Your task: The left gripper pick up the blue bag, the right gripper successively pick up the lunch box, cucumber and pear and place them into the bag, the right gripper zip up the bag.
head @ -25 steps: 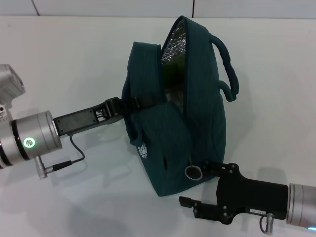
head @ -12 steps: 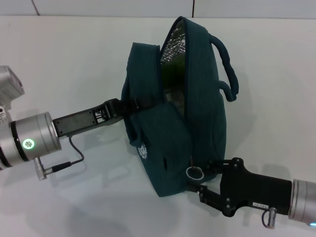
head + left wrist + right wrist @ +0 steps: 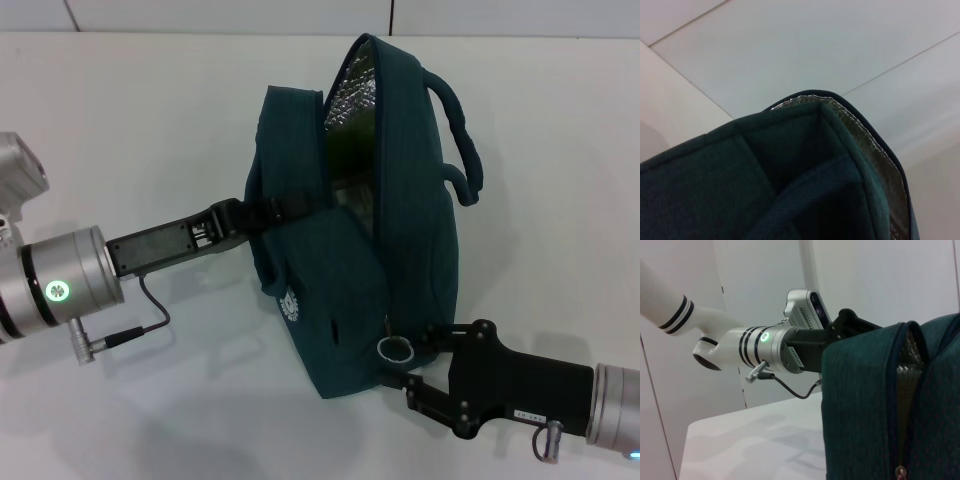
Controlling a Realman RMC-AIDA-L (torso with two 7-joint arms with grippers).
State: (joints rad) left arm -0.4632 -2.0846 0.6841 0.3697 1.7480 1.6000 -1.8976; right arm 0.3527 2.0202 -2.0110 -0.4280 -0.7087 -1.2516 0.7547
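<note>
The blue bag (image 3: pixel 385 250) stands upright mid-table, its top gaping so the foil lining (image 3: pixel 350 95) shows, and a ring zipper pull (image 3: pixel 393 348) hangs at its near lower corner. My left gripper (image 3: pixel 262 212) reaches in from the left and is shut on the bag's side strap. My right gripper (image 3: pixel 416 360) sits at the near right, open, its fingers just beside the ring pull and apart from it. The right wrist view shows the bag (image 3: pixel 865 405), its zipper line and the left gripper (image 3: pixel 850 327). Lunch box, cucumber and pear are hidden; only a green tint shows inside the opening.
A white table (image 3: pixel 150 120) lies all around the bag. The bag's loop handles (image 3: pixel 460 130) stick out to the right. A thin cable (image 3: pixel 150 315) hangs under the left wrist. The left wrist view holds bag fabric (image 3: pixel 715 190) and foil edge against a white background.
My right gripper has turned and shifted slightly at the bag's near corner by the ring pull, then held there. The left arm and bag stayed put.
</note>
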